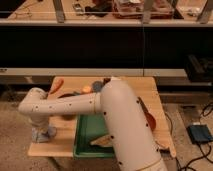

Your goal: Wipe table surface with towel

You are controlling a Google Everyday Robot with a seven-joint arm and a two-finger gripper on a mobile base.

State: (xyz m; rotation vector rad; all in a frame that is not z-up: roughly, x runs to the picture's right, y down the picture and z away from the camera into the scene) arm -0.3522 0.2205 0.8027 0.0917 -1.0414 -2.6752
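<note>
Where the bluish towel (47, 134) lies bunched near the lower-left corner of the wooden table (146, 86), the gripper (41, 127) sits right on top of it, its grip impossible to tell, with a green tray (91, 131) just to the right.

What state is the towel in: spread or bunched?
Bunched: the towel is a small clump under the gripper near the table's left edge.
</note>
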